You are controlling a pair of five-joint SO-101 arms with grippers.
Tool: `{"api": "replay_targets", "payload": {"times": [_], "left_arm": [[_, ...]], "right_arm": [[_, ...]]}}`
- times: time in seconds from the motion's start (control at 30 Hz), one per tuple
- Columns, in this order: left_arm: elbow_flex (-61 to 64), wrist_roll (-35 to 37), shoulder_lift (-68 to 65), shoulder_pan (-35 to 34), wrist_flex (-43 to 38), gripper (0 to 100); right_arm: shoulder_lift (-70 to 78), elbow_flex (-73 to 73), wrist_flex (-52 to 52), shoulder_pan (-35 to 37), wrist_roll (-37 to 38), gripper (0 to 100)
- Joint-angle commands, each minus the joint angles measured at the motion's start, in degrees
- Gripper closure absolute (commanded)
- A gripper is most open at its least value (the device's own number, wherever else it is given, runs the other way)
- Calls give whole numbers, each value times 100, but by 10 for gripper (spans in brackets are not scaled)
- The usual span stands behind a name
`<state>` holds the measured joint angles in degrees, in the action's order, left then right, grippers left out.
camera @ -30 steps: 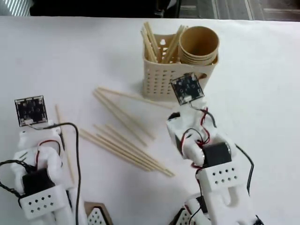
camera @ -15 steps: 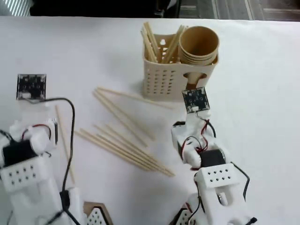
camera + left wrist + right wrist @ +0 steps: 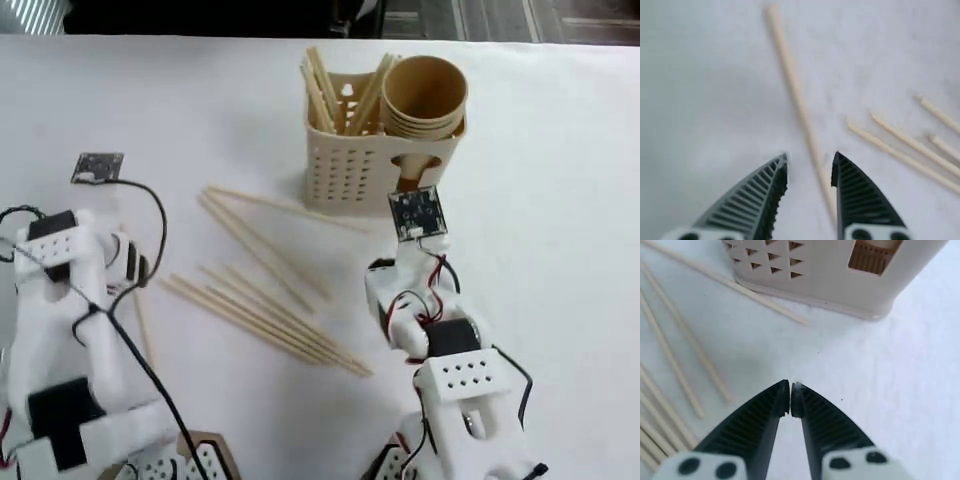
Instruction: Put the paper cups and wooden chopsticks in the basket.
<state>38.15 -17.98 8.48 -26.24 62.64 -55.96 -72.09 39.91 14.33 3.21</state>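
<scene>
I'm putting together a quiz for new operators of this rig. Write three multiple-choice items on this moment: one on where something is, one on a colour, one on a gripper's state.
1. Where are the paper cups?
A. lying on the table
B. stacked in the basket
C. held by an arm

2. What colour is the basket?
A. cream
B. blue
C. black

3. How is the left gripper?
A. shut on a cup
B. shut and empty
C. open above a chopstick

Key:
1 B, the high view shows the cups nested inside the basket.
2 A, its perforated wall is cream.
3 C, the left wrist view shows a gap between the fingers, with one chopstick lying on the table below.
</scene>
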Motion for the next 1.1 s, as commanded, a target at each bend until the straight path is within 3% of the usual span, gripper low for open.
{"api": "replay_targets", "payload": {"times": [0.0, 0.1, 0.23, 0.5, 0.67, 0.9, 1.07], "left_arm": [[-255, -44, -629, -48, -624, 842], [-457, 0, -1033, -57, -756, 842], [-1046, 9, -1631, -119, -290, 847], [-2576, 0, -2976, -119, 765, 977], [-3253, 9, -3363, -75, 1222, 978], [-4044, 457, -3354, 488, 1837, 978], [-5345, 695, -3354, 980, 2655, 978]], "right_arm": [[-127, 35, -101, -57, 0, 981], [-127, 35, -101, -57, 9, 981], [-127, 35, -101, -57, 9, 981], [-127, 35, -92, -57, 9, 981], [-127, 35, -84, -48, 9, 981], [-127, 35, -84, -48, 9, 981], [-127, 35, -75, -48, 9, 981]]}}
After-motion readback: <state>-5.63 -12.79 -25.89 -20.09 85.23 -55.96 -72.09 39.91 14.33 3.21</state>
